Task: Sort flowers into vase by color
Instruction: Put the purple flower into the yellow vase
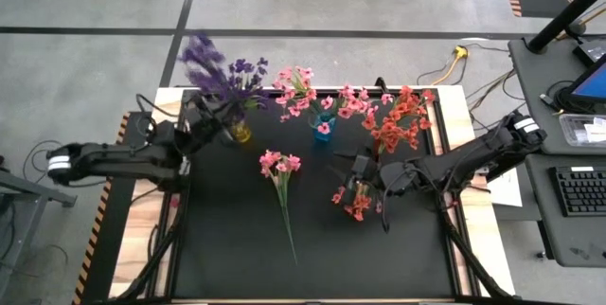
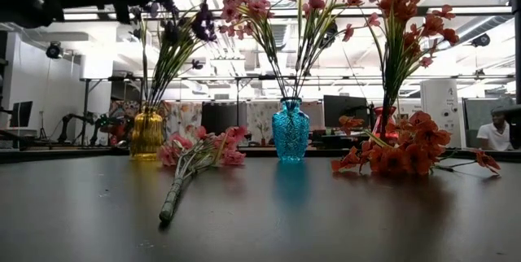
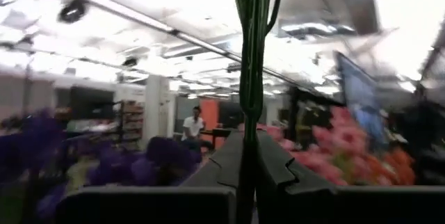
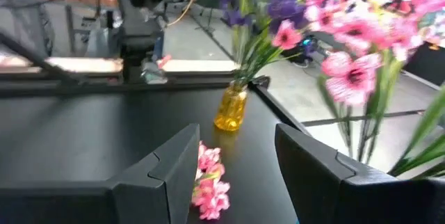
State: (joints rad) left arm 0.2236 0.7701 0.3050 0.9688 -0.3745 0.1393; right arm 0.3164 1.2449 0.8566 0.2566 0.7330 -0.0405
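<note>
Along the far edge of the black counter [image 1: 227, 248], in the upper middle of the overhead frame, three vases stand in a row: a yellow vase [image 1: 240, 133] with purple flowers [image 1: 222, 68], a blue vase [image 1: 324, 127] with pink flowers [image 1: 308, 92], and a red vase [image 2: 384, 122] with coral-red flowers [image 1: 402, 120].

The left end effector [image 1: 201, 123] sits at the upper left, right beside the yellow vase; its fingers are pressed together on a green stem [image 3: 249, 78] that stands upright between them. Which sprig that stem belongs to is hard to say from the blurred wrist view, though purple blooms crowd close by.

The right end effector [image 1: 364, 174] hovers right of centre with its fingers [image 4: 170, 172] apart and nothing between them, just above a loose coral-red sprig [image 1: 352, 201] lying on the counter.

A loose pink sprig [image 1: 280, 177] lies mid-counter, stem trailing toward the lower frame. Apart from the loose sprigs, the lower half of the counter is bare and open, well away from both arms.
</note>
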